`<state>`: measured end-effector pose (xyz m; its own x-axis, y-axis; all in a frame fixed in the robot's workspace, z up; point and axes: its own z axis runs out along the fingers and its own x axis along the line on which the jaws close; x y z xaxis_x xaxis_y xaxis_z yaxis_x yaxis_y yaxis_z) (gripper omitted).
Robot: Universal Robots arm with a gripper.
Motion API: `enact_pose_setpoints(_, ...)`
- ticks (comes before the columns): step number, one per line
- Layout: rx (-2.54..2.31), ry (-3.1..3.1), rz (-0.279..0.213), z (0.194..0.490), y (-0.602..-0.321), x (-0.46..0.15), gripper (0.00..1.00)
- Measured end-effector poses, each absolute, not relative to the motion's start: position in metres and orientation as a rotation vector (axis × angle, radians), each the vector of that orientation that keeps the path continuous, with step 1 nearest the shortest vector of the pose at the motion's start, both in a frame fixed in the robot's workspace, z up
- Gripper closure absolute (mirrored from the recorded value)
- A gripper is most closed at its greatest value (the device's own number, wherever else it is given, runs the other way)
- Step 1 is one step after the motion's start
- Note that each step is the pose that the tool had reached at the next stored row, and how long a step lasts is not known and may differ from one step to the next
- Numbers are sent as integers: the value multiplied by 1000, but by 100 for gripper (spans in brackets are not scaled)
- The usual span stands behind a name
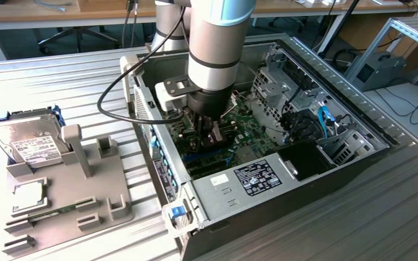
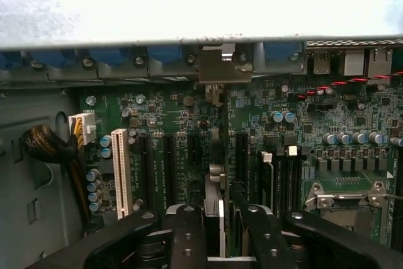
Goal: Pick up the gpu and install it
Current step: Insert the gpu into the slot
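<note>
- Workshop setting: ribbed metal counter (image 1: 63,87) fills the frame, with desks and cables along the upper edge of the exterior view.
- Open PC case (image 1: 354,157) lies on its side, centre to right of the exterior view; green motherboard (image 1: 249,130) exposed, power supply (image 1: 256,178) with its label at lower centre.
- Robot arm (image 1: 213,49) comes down from top centre into the case, over the expansion-slot area.
- Grey fixture tray (image 1: 71,190) sits at lower left of the exterior view, with the hard drive (image 1: 24,138) in a blue-edged holder at its upper left. Several of its slots look vacant.
- Hand (image 2: 221,231) at bottom centre of the wrist view: fingers (image 2: 187,231) drawn together and clamped on the gpu (image 2: 217,184), seen edge-on as a thin upright card between them.
- Gpu bracket (image 2: 221,67) lies at the case's rear wall, upper centre of the wrist view, in line with the card.
- White PCI slot (image 2: 121,171) and black slots (image 2: 170,168) run parallel to the card, to its left in the wrist view.
- Judgement: install step in hand; card is at or close to its slot, full seating not verifiable here.
- Next move calls for straight downward pressure, card edge kept square to the slot, bracket clear of the rear wall.
</note>
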<state>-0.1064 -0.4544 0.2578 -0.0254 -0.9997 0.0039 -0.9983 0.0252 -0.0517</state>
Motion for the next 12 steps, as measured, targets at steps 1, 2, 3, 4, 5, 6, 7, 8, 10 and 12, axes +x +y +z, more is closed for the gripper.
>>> enact_pose_setpoints(1,-2170,2225,-62,258,-454,-106,73)
enact_pose_setpoints(2,-2170,2225,-62,258,-454,-106,73)
enact_pose_setpoints(3,-2170,2225,-63,257,-454,-106,73)
enact_pose_setpoints(4,-2171,2226,-64,257,-454,-106,73)
enact_pose_setpoints(5,-2171,2227,-66,256,-454,-106,73)
enact_pose_setpoints(6,-2172,2227,-67,255,-454,-106,73)
enact_pose_setpoints(7,-2172,2228,-68,255,-454,-106,73)
enact_pose_setpoints(8,-2172,2228,-68,255,-454,-106,73)
enact_pose_setpoints(10,-2172,2228,-68,254,-454,-106,73)
enact_pose_setpoints(12,-2172,2228,-68,253,-454,-105,73)
